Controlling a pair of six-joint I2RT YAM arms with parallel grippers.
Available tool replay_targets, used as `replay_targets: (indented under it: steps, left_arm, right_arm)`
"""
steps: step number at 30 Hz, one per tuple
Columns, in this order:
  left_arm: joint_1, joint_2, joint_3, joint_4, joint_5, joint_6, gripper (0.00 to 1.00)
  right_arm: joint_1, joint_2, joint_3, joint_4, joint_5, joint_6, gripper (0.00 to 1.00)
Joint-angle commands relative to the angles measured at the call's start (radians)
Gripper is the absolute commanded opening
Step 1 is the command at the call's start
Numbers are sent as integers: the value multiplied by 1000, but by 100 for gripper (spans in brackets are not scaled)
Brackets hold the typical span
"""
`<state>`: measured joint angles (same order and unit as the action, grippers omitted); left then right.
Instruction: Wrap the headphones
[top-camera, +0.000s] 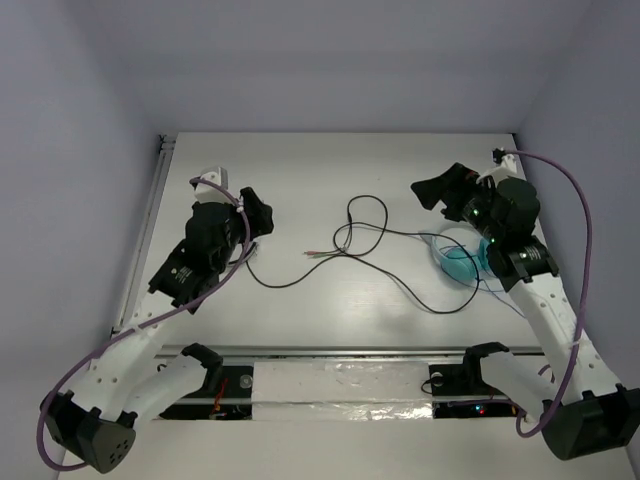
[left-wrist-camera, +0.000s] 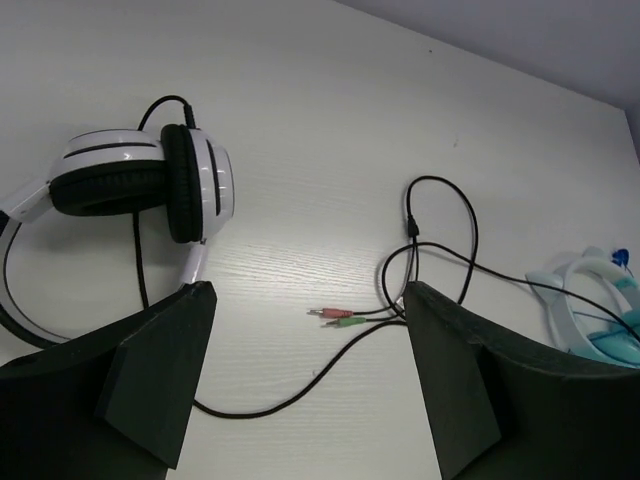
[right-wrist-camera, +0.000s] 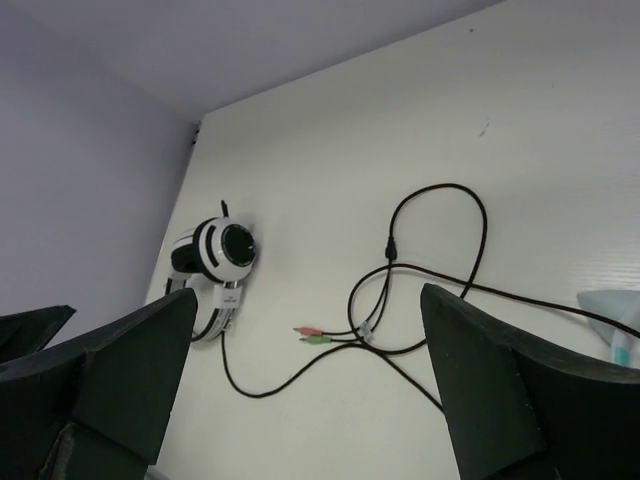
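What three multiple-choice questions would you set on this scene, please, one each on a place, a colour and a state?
1. Where do the black-and-white headphones lie?
A. just ahead of the left gripper
B. at the far right
C. at the near edge

2. What colours are the two plugs at the end of the cable?
A. both black
B. pink and green
C. blue and yellow

3. How is the left gripper?
A. shut on the cable
B. shut on the headband
C. open, holding nothing

Answers:
1 A, since the left wrist view shows them just beyond that gripper's fingers.
2 B, since one pink tip and one green tip lie side by side.
3 C, since its fingers stand wide apart and touch nothing.
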<state>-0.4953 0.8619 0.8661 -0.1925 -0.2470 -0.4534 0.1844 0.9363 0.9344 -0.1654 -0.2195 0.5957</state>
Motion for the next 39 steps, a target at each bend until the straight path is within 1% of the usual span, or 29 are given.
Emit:
replay_targets:
  steps: [1, 3, 4, 6, 7, 8, 11, 12, 13, 15, 16, 18, 19, 20, 21, 22, 23, 24, 25, 27, 28, 29, 30, 31, 32, 35, 39]
  left_arm:
    - [3, 8, 30, -4, -101, -60, 74]
    - [3, 25, 8, 13, -97, -99, 74]
    - [3, 49, 1, 25, -84, -108, 72]
    - [3, 103, -9, 48, -66, -145, 69]
    - [3, 117, -6, 51, -63, -152, 68]
    - [3, 132, 4, 51, -64, -162, 65]
    - [26, 149, -1, 54, -93, -194, 57]
    - [41, 134, -9, 59, -97, -202, 49]
    - [53, 124, -18, 64, -100, -208, 43]
    - [96, 109, -55, 71, -68, -223, 34]
    - [159, 101, -68, 74, -45, -222, 26]
    - [243, 107, -102, 70, 41, -215, 16]
    - [283, 123, -114, 70, 60, -214, 10]
    - [338, 129, -124, 65, 69, -211, 10]
    - [339, 134, -127, 58, 40, -205, 10]
    - [339, 135, -125, 48, 10, -202, 15]
    - [339, 132, -119, 25, -47, -202, 20]
    - [339, 128, -119, 15, -73, -206, 26]
    - [339, 121, -121, 7, -89, -214, 41]
    - [339, 118, -147, -36, -100, -244, 52]
    - [339, 114, -165, -47, -100, -287, 61]
    - [339, 111, -186, -51, -101, -312, 65]
    - [339, 105, -237, -51, -107, -339, 67]
    - [339, 103, -258, -48, -109, -361, 67]
    - [339, 101, -277, -51, -116, -414, 67]
    - [339, 101, -335, -42, -149, -500, 65]
    - [330, 132, -369, 19, -199, -508, 66]
  right_arm:
    - [30, 15, 21, 66, -84, 12, 100]
    - [58, 21, 0, 133, -145, -2, 100]
    - [81, 19, -8, 151, -120, -2, 100]
    - [185, 25, 12, 146, -14, -39, 100]
    - [231, 39, 35, 115, 128, -59, 100]
    - [310, 74, 53, 80, 188, -71, 100]
    - [415, 122, 99, 38, 354, -86, 100]
    - [487, 127, 101, 27, 405, -92, 100]
    - [518, 127, 106, 9, 536, -97, 100]
    - [573, 128, 107, -63, 670, -105, 100]
    - [573, 127, 106, -86, 784, -109, 100]
    - [573, 119, 80, -111, 838, -131, 100]
    - [573, 116, 70, -114, 862, -122, 100]
    - [573, 107, 45, -85, 835, -122, 100]
    - [573, 92, 21, -50, 789, -152, 100]
    - [573, 52, -3, -11, 716, -163, 100]
    - [573, 32, -23, 35, 689, -168, 100]
    - [573, 15, -46, 46, 672, -172, 100]
    - [573, -13, -52, 52, 651, -171, 100]
    - [573, -28, -62, 67, 622, -169, 100]
    - [573, -31, -68, 75, 570, -177, 70]
    - [573, -34, -72, 84, 560, -178, 30]
    - [573, -34, -75, 92, 554, -169, 9]
    - [573, -33, -72, 90, 533, -168, 0]
    - [573, -33, -71, 87, 520, -168, 0]
    - [573, -44, -80, 98, 493, -165, 0]
    - [573, -54, -86, 113, 453, -162, 1]
